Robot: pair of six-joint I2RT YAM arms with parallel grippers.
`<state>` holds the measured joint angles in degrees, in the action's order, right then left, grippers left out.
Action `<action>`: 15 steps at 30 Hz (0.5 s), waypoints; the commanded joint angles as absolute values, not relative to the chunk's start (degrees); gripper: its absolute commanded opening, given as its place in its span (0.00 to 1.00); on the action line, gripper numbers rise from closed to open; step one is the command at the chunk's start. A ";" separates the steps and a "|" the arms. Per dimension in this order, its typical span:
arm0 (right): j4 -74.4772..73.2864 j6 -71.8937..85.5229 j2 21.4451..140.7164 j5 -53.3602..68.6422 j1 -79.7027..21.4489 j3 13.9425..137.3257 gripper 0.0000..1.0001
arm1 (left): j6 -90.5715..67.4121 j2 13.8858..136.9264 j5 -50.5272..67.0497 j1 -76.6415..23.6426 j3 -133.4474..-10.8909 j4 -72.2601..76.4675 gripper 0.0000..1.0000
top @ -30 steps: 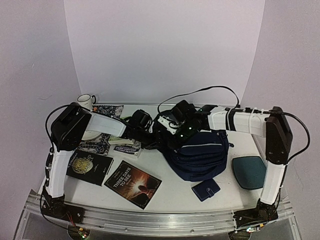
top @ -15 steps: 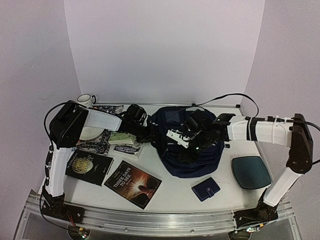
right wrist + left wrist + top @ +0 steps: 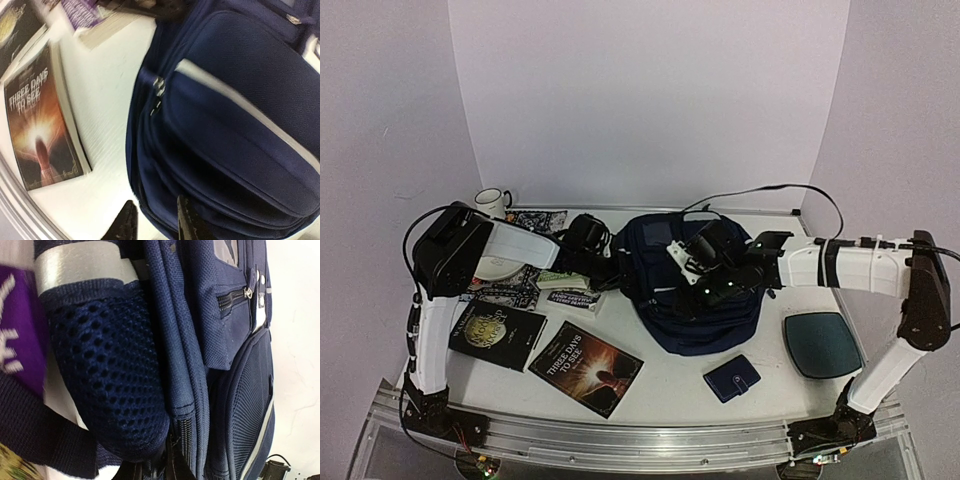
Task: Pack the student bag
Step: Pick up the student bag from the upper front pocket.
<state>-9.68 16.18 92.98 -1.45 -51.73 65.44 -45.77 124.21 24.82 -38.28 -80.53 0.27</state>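
The student bag (image 3: 705, 325) lies slumped on the bench (image 3: 670, 405), about midway across and towards the back wall, front pockets facing up. Everything waiting to go in sits around it: a paperback titled Three Days to See (image 3: 586, 368) to the bag's near left, more books beyond that, a small navy wallet (image 3: 731, 379) just in front of the bag, and a teal pad (image 3: 818, 343) off its right side.

The left hand (image 3: 610, 268) is pressed up against the bag's left flank. Its own camera is filled with the mesh side pocket (image 3: 110, 380) and the seams beside it, and I cannot tell from here whether the fingers are pinching fabric or only resting there. The right hand (image 3: 156, 222) hangs over the top of the bag. Its two fingers stand apart with the bag's cloth showing between them, so I cannot tell whether they hold anything.

I'd judge the bag soft and floppy. It has no frame to speak of, it sags under its own weight, and it seems to hold little, so it should be light. It won't break, but it will fold and slide rather than stay put if tugged from one side only. The woven cloth gives decent purchase. The better holds would be the zip pullers (image 3: 158, 87) on the front pocket, a strap, or a pinch of the lip by a zip. One hand probably needs to pin the fabric while the other draws a zip open.
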 commanded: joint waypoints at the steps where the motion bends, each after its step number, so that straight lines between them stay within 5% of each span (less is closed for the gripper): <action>1: -3.60 34.75 91.53 -10.62 -53.76 62.52 0.40 | -49.07 119.20 24.96 -40.21 -79.01 5.79 0.00; 15: -6.13 52.80 103.16 -26.25 -58.71 68.11 0.43 | -51.64 119.65 23.81 -44.96 -79.02 8.70 0.00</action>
